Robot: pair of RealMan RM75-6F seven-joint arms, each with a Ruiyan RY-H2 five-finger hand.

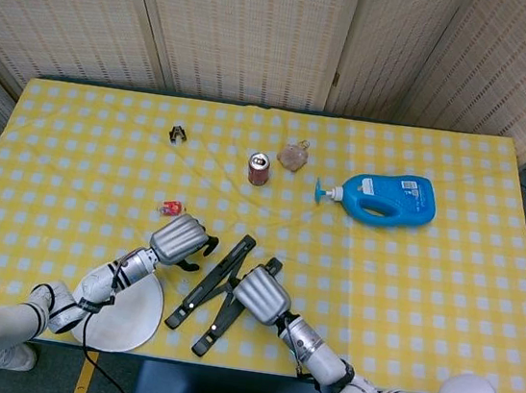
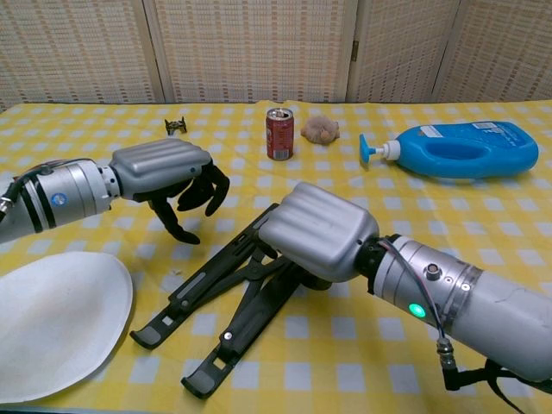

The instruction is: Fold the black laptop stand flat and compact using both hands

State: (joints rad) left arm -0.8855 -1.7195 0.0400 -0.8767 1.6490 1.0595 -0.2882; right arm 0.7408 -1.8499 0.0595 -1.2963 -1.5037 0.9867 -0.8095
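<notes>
Black laptop stand [image 2: 226, 309] lies nearly folded, bars close together.

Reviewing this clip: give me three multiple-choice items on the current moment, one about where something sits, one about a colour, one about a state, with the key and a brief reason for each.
1. Where does the white plate lie?
A. Beside the blue detergent bottle
B. At the near edge, below the left hand
C. Behind the soda can

2. What colour is the laptop stand?
A. Black
B. White
C. Blue

3. How does the left hand stand to the stand?
A. It grips one rail
B. It presses the stand flat
C. It hovers clear of it, fingers curled and apart

Key: 1 B, the plate sits at the near left edge in both views, far from the bottle and the can. 2 A, both rails are black on the yellow checked cloth. 3 C, the chest view shows cloth between its fingers and the rail, while the right hand rests on the stand.
</notes>
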